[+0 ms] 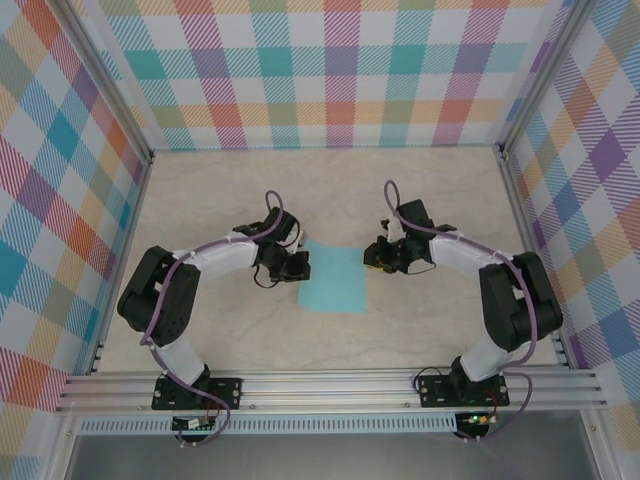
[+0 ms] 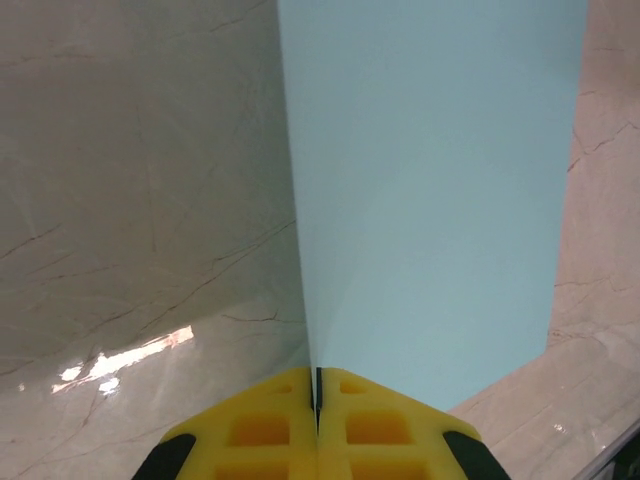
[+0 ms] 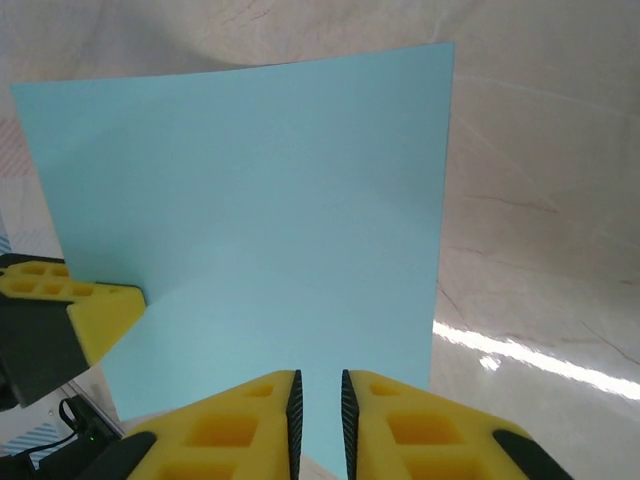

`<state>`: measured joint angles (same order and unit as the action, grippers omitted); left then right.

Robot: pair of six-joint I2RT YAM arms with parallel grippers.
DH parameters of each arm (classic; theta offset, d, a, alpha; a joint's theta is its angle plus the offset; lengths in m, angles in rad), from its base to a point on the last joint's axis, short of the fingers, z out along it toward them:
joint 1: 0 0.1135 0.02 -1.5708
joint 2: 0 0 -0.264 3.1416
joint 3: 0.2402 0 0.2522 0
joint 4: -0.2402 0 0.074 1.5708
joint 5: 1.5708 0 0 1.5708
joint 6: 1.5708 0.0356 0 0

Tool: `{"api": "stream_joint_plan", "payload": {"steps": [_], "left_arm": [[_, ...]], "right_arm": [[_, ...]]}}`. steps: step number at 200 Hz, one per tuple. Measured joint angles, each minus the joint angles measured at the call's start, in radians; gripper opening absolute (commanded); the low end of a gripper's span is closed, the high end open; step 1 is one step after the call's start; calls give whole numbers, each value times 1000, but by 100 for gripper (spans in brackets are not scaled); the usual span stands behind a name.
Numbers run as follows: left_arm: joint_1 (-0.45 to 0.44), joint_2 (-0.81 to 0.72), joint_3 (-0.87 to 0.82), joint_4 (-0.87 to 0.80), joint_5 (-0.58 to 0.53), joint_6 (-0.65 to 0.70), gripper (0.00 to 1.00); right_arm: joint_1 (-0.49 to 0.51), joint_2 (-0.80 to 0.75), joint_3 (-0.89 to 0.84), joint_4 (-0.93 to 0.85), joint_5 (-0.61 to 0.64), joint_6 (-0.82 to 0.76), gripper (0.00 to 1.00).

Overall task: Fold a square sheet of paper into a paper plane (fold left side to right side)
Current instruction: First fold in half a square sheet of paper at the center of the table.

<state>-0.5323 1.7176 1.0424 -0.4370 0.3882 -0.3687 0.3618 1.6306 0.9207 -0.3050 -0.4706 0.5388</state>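
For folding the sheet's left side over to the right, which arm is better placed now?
Left, probably. The left gripper is shut on the left edge of the square sheet of paper, ready to carry it across; the right gripper sits at the right edge, jaws slightly apart.

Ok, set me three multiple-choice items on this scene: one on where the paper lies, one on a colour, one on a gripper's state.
1. Where on the pale marbled table does the thin square light turquoise sheet of paper lie?
A) between the left gripper and the right gripper
B) in its far left corner
C) in its far right corner

2. What colour are the left gripper's fingers?
A) red
B) yellow
C) white

3. The left gripper is:
A) wide open
B) shut on the sheet's edge
C) holding a folded dart

Answers: 1 A, the top view shows a gripper at each side edge. 2 B, plain in the left wrist view. 3 B, its fingers meet with the sheet's edge between them.
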Motion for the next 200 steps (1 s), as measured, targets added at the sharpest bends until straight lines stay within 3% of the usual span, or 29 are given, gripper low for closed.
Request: {"api": "stream_joint_plan", "payload": {"steps": [36, 70, 122, 200], "left_arm": [[0, 0, 15, -7, 7, 0, 2], [0, 0, 23, -5, 29, 5, 18], [-9, -1, 23, 53, 115, -29, 45], [-62, -3, 77, 200, 226, -89, 61]], "right_arm": [[16, 114, 23, 57, -14, 15, 16], [32, 214, 39, 76, -23, 16, 16], [42, 229, 74, 42, -2, 3, 16], [46, 229, 82, 24, 24, -7, 17]]}}
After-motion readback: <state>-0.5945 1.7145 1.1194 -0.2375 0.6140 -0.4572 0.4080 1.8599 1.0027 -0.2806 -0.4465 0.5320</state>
